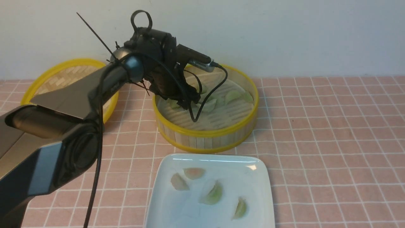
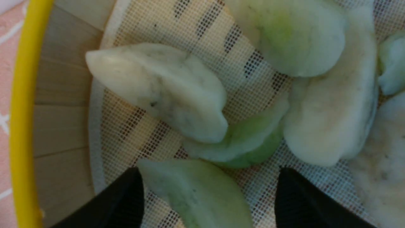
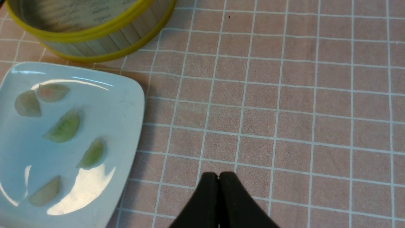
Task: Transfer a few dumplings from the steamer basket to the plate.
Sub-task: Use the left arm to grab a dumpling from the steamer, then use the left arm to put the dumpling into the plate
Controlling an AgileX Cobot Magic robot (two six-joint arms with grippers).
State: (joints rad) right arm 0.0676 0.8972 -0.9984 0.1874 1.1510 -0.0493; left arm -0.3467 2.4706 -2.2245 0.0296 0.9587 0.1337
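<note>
— We look across a pink cloth (image 1: 332, 142) gridded with white lines, with a pale wall (image 1: 284, 31) behind it.
— What do we have for containers?
— The round, slatted bamboo steamer basket (image 1: 205, 139) has yellow rims, and its woven lid (image 1: 47, 76) is off to its left. The glossy white square plate (image 1: 253, 190) sits nearest us.
— And inside?
— Pleated, translucent dumplings (image 2: 164, 95) crowd the basket's white mesh liner (image 2: 152, 31). Five more lie apart on the plate, one of them pinkish.
— Our grippers?
— Our left gripper (image 2: 208, 172) is down in the basket, jaws spread wide either side of a green dumpling (image 2: 196, 196). Our right gripper (image 3: 218, 177) hovers over the cloth beside the plate, jaws pressed together.
</note>
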